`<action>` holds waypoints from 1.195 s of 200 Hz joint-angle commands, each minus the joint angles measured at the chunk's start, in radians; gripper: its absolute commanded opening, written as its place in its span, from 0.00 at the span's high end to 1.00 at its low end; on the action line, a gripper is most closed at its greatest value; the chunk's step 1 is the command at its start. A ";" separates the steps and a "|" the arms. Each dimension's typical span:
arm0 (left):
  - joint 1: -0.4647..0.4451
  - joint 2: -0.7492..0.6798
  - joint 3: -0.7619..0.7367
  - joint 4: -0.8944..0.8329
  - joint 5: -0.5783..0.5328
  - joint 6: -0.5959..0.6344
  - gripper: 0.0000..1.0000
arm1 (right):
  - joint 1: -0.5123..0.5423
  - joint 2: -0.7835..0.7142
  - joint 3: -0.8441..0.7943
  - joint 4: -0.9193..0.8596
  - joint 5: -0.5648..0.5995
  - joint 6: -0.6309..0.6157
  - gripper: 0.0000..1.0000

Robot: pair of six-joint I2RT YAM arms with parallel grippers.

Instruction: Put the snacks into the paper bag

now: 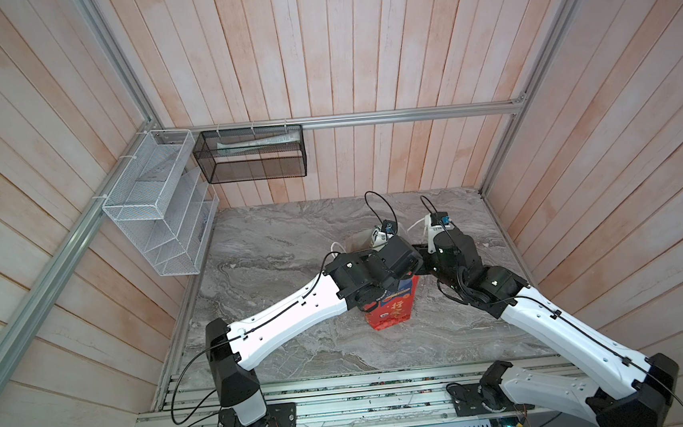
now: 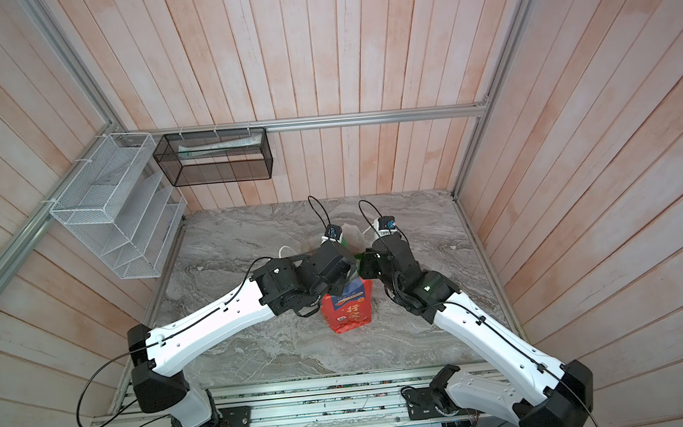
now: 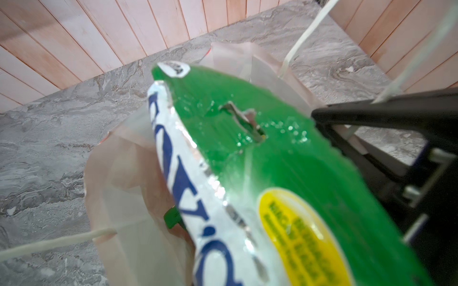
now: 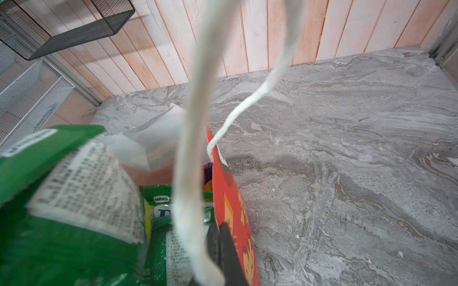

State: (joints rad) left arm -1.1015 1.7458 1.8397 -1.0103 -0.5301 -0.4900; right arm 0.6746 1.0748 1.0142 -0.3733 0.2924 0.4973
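Note:
The red paper bag [image 1: 393,306] [image 2: 349,310] stands upright in the middle of the marble table. My left gripper [image 2: 345,260] hangs over its mouth, shut on a green snack [image 3: 260,153] [image 4: 62,198] that tilts down into the white lining [image 3: 119,188]. The packet hides the fingers in the left wrist view. My right gripper [image 4: 219,237] is shut on the bag's red side wall [image 4: 230,205] at the rim, with a white cord handle [image 4: 193,148] draped over it. Inside the bag lie more green snacks [image 4: 163,222] and a purple one [image 4: 207,170].
A white wire rack [image 1: 155,204] and a black mesh basket [image 1: 252,155] hang on the wooden back walls to the left. Both arms meet above the bag, wrists nearly touching. The marble tabletop [image 1: 272,249] spreads around the bag, closed in by aluminium rails.

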 commanded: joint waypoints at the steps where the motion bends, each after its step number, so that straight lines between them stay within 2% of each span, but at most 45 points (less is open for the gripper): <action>1: 0.035 0.072 0.109 -0.054 0.011 0.004 1.00 | 0.004 -0.017 0.027 0.037 0.005 -0.013 0.95; 12: 0.043 0.105 0.131 -0.076 0.011 -0.006 1.00 | 0.003 -0.020 0.026 0.038 0.001 -0.013 0.95; 55: 0.055 0.144 0.060 -0.032 0.069 -0.003 1.00 | 0.003 -0.032 0.024 0.039 0.003 -0.012 0.95; 77: 0.055 0.132 0.043 -0.056 0.099 -0.005 1.00 | 0.004 -0.030 0.025 0.039 0.005 -0.013 0.95; 94: 0.052 0.088 0.007 -0.053 0.079 -0.025 1.00 | 0.003 -0.033 0.024 0.040 0.006 -0.013 0.95; 100: 0.052 0.066 -0.014 -0.040 0.070 -0.033 0.94 | 0.004 -0.033 0.025 0.040 0.008 -0.011 0.95; 117: 0.054 0.025 -0.043 -0.010 0.083 -0.032 0.68 | 0.003 -0.036 0.024 0.039 0.010 -0.011 0.95; 126: 0.054 0.019 -0.033 -0.011 0.091 -0.030 0.60 | 0.004 -0.038 0.024 0.040 0.011 -0.012 0.95; 135: 0.052 0.011 -0.020 -0.013 0.090 -0.032 0.57 | 0.004 -0.039 0.023 0.040 0.015 -0.013 0.95; 197: 0.028 -0.083 -0.019 0.097 0.108 -0.007 0.57 | 0.003 -0.042 0.021 0.042 0.017 -0.010 0.95; 239: 0.029 -0.080 0.000 0.181 0.105 0.000 0.58 | 0.003 -0.035 0.021 0.042 0.016 -0.008 0.95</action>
State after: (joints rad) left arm -1.0756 1.6646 1.8149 -0.9009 -0.4274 -0.5076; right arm 0.6746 1.0710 1.0142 -0.3752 0.2905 0.4953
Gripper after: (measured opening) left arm 0.426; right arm 0.052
